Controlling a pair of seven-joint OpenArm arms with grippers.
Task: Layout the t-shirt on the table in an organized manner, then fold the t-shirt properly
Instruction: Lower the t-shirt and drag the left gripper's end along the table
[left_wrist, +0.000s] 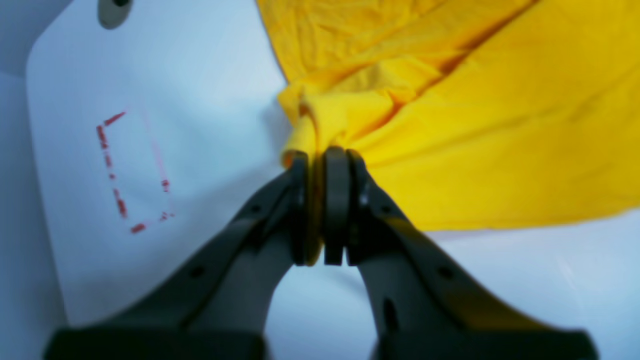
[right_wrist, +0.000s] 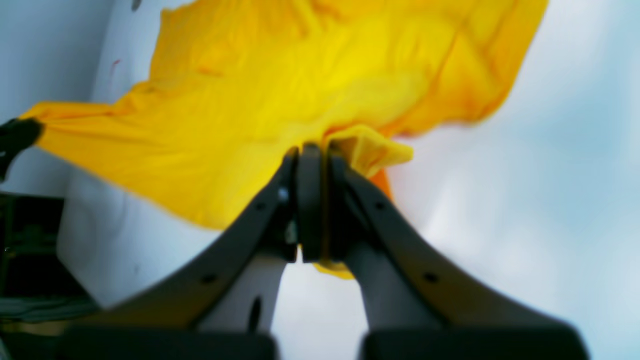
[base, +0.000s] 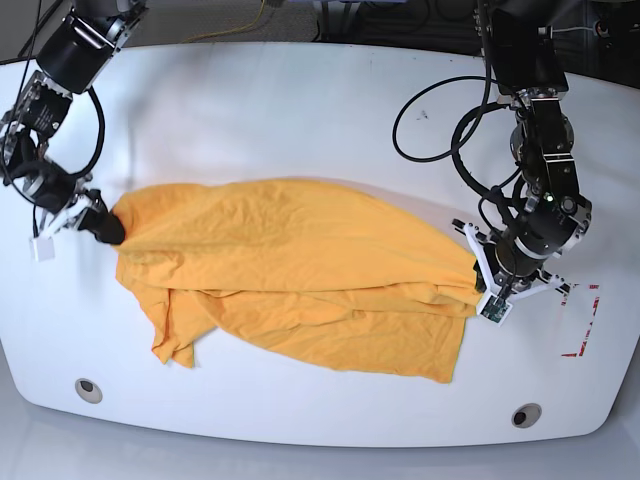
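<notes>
The orange-yellow t-shirt (base: 300, 280) hangs stretched between my two grippers, its lower part sagging in wrinkled folds onto the white table (base: 300, 110). In the base view my left gripper (base: 472, 268) is shut on the shirt's right end. My right gripper (base: 110, 230) is shut on its left end. The left wrist view shows a bunched wad of the t-shirt (left_wrist: 500, 125) pinched in the left gripper (left_wrist: 325, 160). In the right wrist view the right gripper (right_wrist: 312, 152) clamps a folded edge of the t-shirt (right_wrist: 300, 90), a little fabric poking out below the jaws.
A red tape rectangle (base: 585, 320) is marked on the table just right of the left gripper, also seen as the red tape rectangle (left_wrist: 132, 172). Round grey grommets (base: 88, 388) (base: 525, 414) sit near the front edge. Black cables (base: 430, 110) loop by the right-hand arm.
</notes>
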